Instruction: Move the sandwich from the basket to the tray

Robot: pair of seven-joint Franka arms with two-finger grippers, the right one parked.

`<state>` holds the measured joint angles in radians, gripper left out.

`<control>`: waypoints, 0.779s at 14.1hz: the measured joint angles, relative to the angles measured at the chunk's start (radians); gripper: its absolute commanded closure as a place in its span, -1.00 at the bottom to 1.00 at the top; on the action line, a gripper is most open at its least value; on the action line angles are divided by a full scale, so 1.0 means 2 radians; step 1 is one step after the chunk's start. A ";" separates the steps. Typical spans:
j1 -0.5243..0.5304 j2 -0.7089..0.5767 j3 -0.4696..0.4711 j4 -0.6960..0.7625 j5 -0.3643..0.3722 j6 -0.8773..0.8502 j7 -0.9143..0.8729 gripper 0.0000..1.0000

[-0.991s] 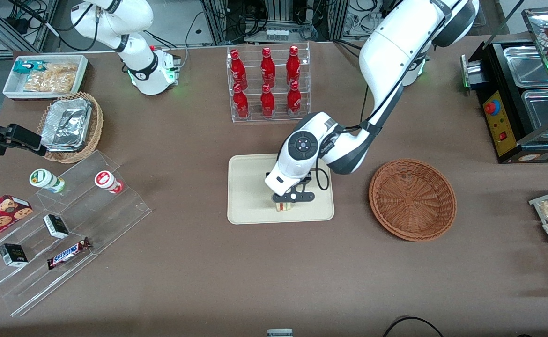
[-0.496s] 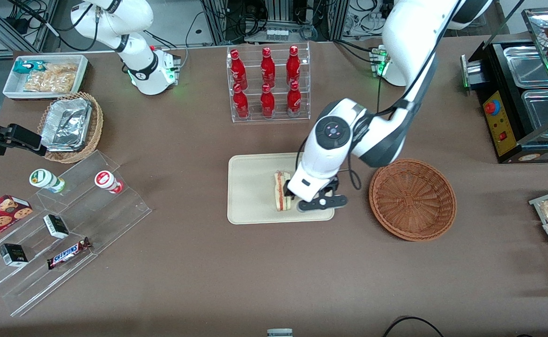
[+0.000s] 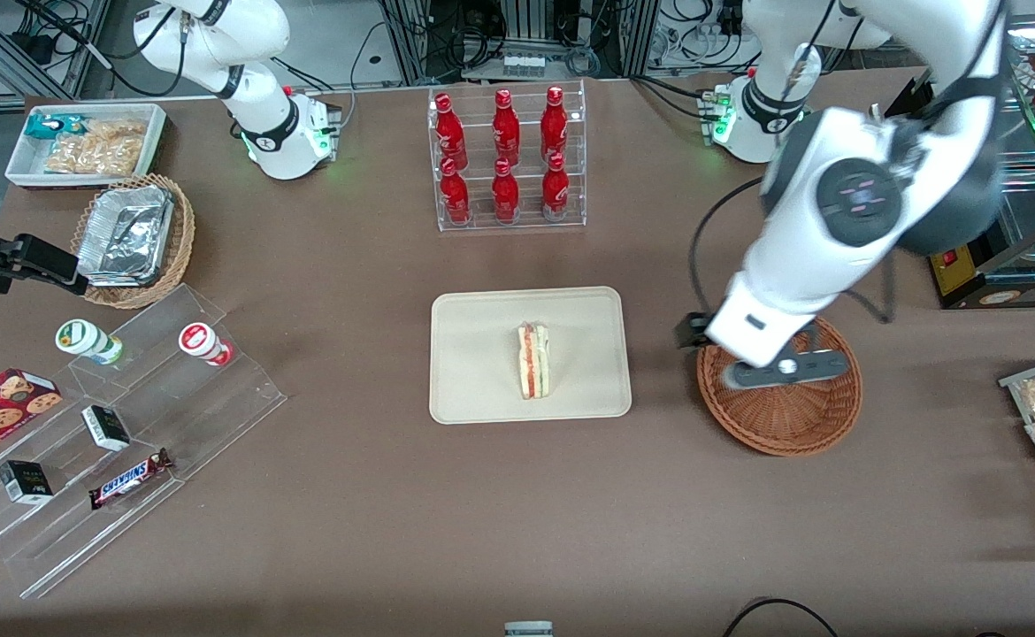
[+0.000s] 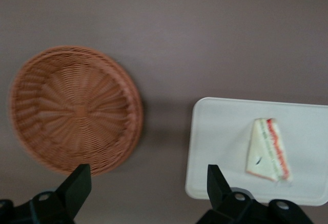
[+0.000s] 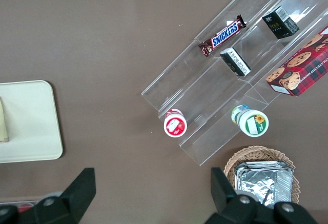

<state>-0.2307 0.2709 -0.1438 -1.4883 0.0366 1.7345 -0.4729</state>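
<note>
The sandwich stands on edge on the tray, near the tray's middle, its long axis and striped cut edge running from the bottle-rack side of the tray toward the front camera. Just beside the tray, toward the working arm's end of the table, sits the basket, holding nothing. The gripper hangs above the basket, well apart from the sandwich, its fingers spread wide and holding nothing. Judged from this layout, the placement is complete; the sandwich lies sideways from the gripper, past the basket's tray-side rim.
</note>
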 measured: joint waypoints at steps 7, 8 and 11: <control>0.128 -0.097 -0.048 0.001 0.000 -0.144 0.116 -1.00; 0.148 -0.111 -0.064 0.001 0.000 -0.155 0.117 -1.00; 0.158 -0.126 -0.075 -0.001 0.000 -0.163 0.117 -1.00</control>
<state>0.0863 0.0189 -0.2930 -1.4904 0.0370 1.4093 -0.2387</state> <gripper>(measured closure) 0.000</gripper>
